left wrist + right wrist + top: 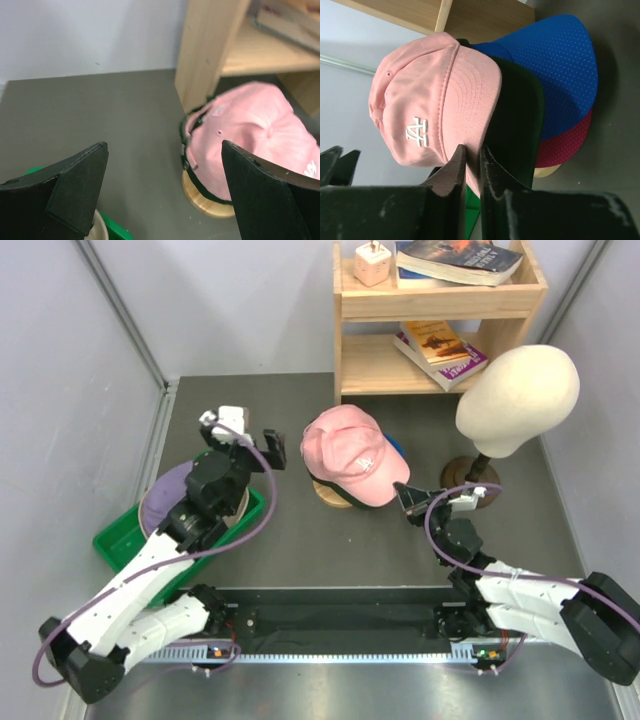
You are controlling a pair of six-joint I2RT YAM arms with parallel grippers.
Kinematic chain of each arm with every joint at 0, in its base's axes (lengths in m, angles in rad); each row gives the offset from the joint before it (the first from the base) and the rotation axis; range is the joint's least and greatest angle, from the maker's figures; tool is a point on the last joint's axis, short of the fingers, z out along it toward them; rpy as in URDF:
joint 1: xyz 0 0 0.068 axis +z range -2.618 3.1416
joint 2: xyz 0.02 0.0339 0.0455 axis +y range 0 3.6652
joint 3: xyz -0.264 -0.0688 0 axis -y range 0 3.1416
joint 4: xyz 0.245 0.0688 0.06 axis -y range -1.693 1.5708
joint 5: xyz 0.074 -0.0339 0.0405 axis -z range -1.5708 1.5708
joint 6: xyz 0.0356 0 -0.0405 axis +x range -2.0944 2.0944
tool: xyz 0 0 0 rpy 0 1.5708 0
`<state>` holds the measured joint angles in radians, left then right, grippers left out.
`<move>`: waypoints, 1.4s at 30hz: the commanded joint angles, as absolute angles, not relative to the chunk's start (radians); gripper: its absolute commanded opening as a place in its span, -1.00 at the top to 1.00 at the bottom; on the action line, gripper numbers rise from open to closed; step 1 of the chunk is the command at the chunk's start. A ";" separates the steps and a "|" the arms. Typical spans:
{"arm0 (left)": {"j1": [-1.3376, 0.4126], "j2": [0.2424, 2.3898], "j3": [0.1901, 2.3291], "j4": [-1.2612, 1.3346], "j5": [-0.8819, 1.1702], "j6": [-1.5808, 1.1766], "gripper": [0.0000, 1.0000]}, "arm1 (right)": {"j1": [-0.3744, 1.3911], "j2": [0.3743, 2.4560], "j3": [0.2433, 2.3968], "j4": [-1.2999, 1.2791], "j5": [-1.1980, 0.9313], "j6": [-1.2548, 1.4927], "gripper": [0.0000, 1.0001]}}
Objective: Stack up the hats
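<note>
A pale pink cap (350,455) with a white logo tops a pile of hats on a round wooden stand (328,495). In the right wrist view the pink cap (435,95) lies over a black cap (520,125), a blue brim (560,65) and a bright pink brim (565,142). My right gripper (471,150) is shut on the pink cap's brim, its fingers nearly together with the fabric between them. My left gripper (250,432) hangs wide open left of the pile, holding nothing. A lavender hat (165,485) lies in the green bin (115,540) under the left arm.
A cream mannequin head (518,400) on a dark foot stands right of the pile, close to the right arm. A wooden shelf (440,320) with books stands at the back. Grey walls close in both sides.
</note>
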<state>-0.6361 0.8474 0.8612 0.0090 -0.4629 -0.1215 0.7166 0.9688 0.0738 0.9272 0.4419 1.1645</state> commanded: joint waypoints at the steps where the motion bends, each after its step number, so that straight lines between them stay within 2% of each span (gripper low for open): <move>1: -0.624 0.988 0.934 -0.018 -0.233 -0.089 -0.98 | 0.703 0.977 0.139 0.770 0.517 1.127 0.98; 4: -0.572 1.167 1.046 -0.144 -0.161 -0.153 -0.94 | 0.698 0.983 0.153 0.704 0.549 1.132 1.00; 6: -0.525 1.199 1.069 -0.147 -0.112 -0.233 -0.90 | 0.695 0.980 0.155 0.684 0.558 1.138 1.00; 15: -0.491 1.170 0.911 0.089 -0.184 -0.446 -0.83 | 0.657 0.968 0.179 0.617 0.558 1.092 1.00; 24: -0.471 1.239 0.861 0.199 -0.049 -0.460 -0.80 | 0.554 0.999 0.215 0.623 0.445 1.019 1.00; 33: -0.451 1.312 0.853 0.225 -0.063 -0.476 -0.71 | 0.512 1.034 0.227 0.647 0.385 1.002 1.00; 37: -0.446 1.344 0.851 0.245 -0.089 -0.491 -0.59 | 0.509 1.032 0.222 0.650 0.379 0.999 1.00; 42: -0.442 1.321 0.779 0.364 -0.101 -0.519 -0.55 | 0.505 1.017 0.216 0.647 0.377 0.997 1.00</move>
